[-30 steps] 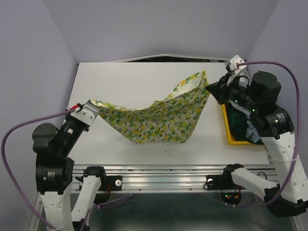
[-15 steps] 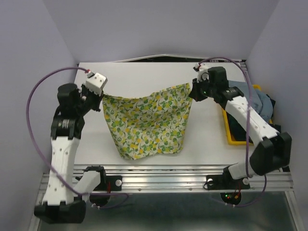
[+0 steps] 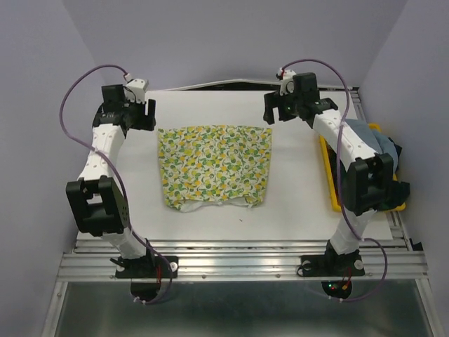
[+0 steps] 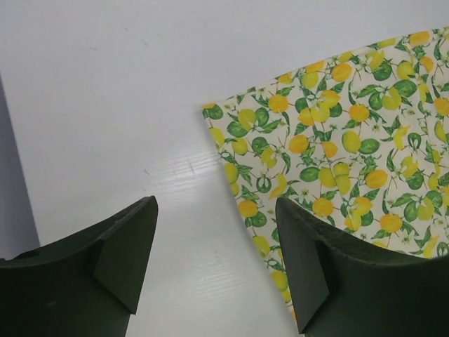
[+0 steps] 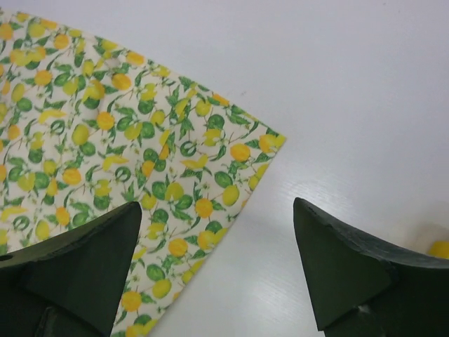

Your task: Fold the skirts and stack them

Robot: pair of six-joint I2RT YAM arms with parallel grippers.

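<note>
From above, the left gripper (image 3: pixel 146 118) and the right gripper (image 3: pixel 272 112) both hang over the far part of the white table (image 3: pixel 210 105), jaws spread and empty. The lemon-print skirt (image 3: pixel 214 168) lies flat between them and on the near side of both. One far corner is just inside and below the left gripper, the other just inside and below the right gripper, and neither gripper touches the cloth. Outward of the right gripper and nearer the arm bases, a yellow tray (image 3: pixel 330 184) sits at the table's edge. A blue-grey skirt (image 3: pixel 361 133) and a dark skirt (image 3: pixel 395 154) are bunched over it, and the right arm partly hides them.

In the left wrist view, the left gripper (image 4: pixel 214 205) stands wide open, its two dark fingers (image 4: pixel 116 263) holding nothing. The lemon-print skirt (image 4: pixel 337 140) spreads out ahead of one finger. Its corner points into the gap ahead of the fingertips, lying smooth on the bare table (image 4: pixel 105 84).

In the right wrist view, the right gripper (image 5: pixel 217 207) is spread just as wide, its fingers (image 5: pixel 344 270) empty. The lemon-print skirt (image 5: pixel 105 126) lies flat ahead of and under the other finger, its corner reaching across the gap ahead of the tips. The table (image 5: pixel 337 70) is bare beyond it.
</note>
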